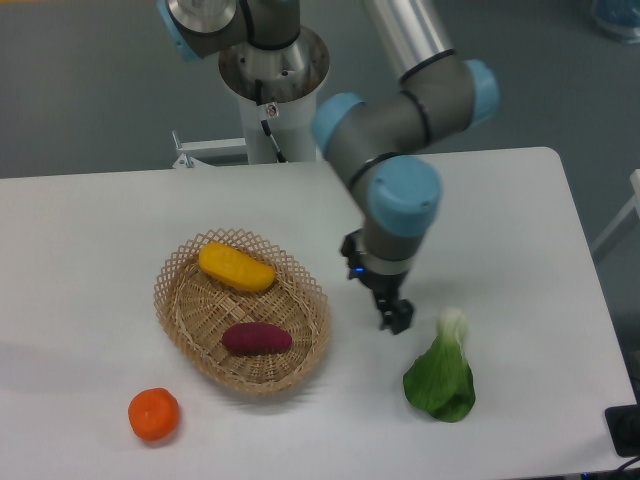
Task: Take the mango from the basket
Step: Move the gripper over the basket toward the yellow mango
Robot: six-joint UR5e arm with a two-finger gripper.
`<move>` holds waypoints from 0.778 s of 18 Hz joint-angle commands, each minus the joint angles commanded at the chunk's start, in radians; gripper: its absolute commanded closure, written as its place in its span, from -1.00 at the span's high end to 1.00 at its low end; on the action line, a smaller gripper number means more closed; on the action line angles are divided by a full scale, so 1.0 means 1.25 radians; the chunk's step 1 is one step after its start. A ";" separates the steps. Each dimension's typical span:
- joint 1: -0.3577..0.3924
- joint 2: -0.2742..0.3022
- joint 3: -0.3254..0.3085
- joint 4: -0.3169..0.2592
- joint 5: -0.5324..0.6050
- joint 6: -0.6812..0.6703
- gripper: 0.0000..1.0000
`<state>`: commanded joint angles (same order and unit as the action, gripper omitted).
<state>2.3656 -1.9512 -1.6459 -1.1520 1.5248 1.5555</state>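
Note:
The mango [236, 267], oblong and yellow-orange, lies in the far part of the tan wicker basket [188, 263] on the white table. Beside it in the basket's near half rests a dark purple-red tuber [257, 339]. My gripper [385, 305] hangs over the table just right of the basket's rim, well apart from the mango. Its dark fingers point down and nothing shows between them; from this angle I cannot tell how wide they stand.
A round orange fruit [154, 414] sits near the front left of the table. A green leafy vegetable [440, 376] lies right of the gripper. The arm's base column [274, 90] stands behind the table's far edge.

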 joint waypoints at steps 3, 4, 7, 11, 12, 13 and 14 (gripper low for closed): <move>-0.041 0.000 -0.016 0.000 -0.001 0.000 1.00; -0.050 0.000 -0.022 0.000 -0.002 0.000 1.00; -0.081 0.007 -0.045 0.000 0.001 0.002 1.00; -0.108 0.020 -0.072 -0.001 0.002 0.037 1.00; -0.109 0.026 -0.082 -0.001 0.002 0.053 1.00; -0.109 0.029 -0.091 -0.001 0.004 0.065 1.00; -0.111 0.032 -0.097 -0.001 0.004 0.070 1.00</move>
<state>2.2274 -1.9114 -1.7671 -1.1536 1.5294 1.6428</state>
